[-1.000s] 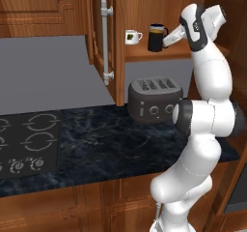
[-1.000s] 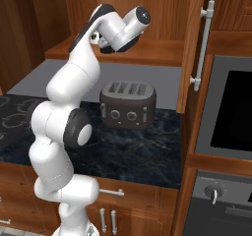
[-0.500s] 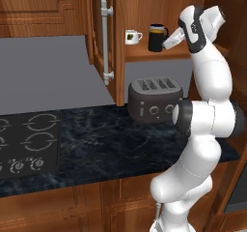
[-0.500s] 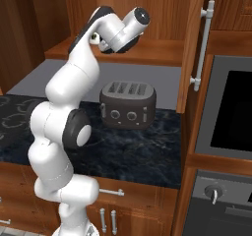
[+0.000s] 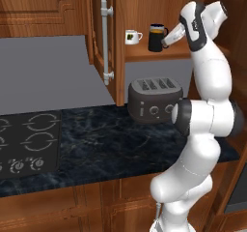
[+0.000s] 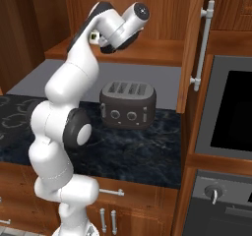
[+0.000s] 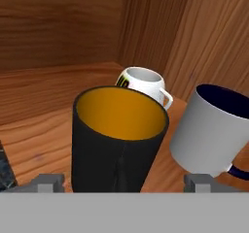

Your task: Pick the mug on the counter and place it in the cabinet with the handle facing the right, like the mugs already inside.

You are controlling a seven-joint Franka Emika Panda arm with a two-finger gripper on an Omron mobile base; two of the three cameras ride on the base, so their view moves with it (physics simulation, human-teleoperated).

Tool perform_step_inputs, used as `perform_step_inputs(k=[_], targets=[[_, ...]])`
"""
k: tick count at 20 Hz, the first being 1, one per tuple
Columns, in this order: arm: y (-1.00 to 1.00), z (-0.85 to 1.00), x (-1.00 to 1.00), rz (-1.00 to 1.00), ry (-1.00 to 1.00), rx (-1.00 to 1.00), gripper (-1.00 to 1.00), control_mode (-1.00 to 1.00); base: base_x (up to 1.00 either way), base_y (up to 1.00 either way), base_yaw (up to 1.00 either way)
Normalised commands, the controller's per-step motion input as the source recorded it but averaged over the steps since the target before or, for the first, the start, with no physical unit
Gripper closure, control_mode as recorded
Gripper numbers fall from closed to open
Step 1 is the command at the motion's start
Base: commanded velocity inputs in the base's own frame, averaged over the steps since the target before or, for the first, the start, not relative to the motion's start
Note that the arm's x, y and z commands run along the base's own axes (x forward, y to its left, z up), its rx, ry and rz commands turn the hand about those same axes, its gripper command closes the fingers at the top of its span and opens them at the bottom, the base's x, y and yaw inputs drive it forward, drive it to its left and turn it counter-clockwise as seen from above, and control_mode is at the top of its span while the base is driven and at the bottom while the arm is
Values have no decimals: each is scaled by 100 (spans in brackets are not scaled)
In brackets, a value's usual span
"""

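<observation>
Black outside and orange-yellow within, the mug (image 7: 119,137) stands upright between the two finger tips of the gripper (image 7: 125,182), which rise at either side of its base. The jaws stand apart, wider than the mug, and whether either tip touches its wall cannot be told. The mug's loop handle (image 5: 165,32) points toward the gripper (image 5: 166,41) in the left base view, on the side where the arm reaches in. The mug rests on the wooden shelf (image 7: 34,130) of the cabinet (image 5: 144,13), not on the counter (image 5: 120,139).

Just beyond the jaws, on one side, a grey mug (image 7: 211,130) with a dark interior stands near the black mug; its dark handle (image 7: 238,171) is partly seen at the frame's edge. Farther back, behind the black mug's rim, a white mug (image 7: 143,84) with a dark mark on its wall stands with its handle turned toward the grey mug.

Below the gripper, well apart from the shelf, a dark toaster (image 5: 154,100) sits on the marbled counter against the grey wall. The cabinet door (image 5: 99,42), bearing a long silver bar (image 5: 104,42), stands open beside the shelf, and a stovetop (image 5: 26,144) lies at the counter's far end.
</observation>
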Motion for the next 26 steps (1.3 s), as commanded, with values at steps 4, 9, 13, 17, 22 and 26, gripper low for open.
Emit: perform_step_inputs(k=[4, 9, 13, 17, 22, 26], targets=[[-3, 9, -12, 2, -1, 0, -100, -100, 0, 0, 0], [-39, -2, -44, 1, -10, 5, -100, -100, 0, 0, 0], [-38, 7, -63, 2, -21, 12, -100, -100, 0, 0, 0], [11, 10, -98, 3, -29, 4, -100, -100, 0, 0, 0], [44, 0, -100, 3, -25, 0, -100, -100, 0, 0, 0], [45, -3, -100, 4, -23, 0, -100, -100, 0, 0, 0]])
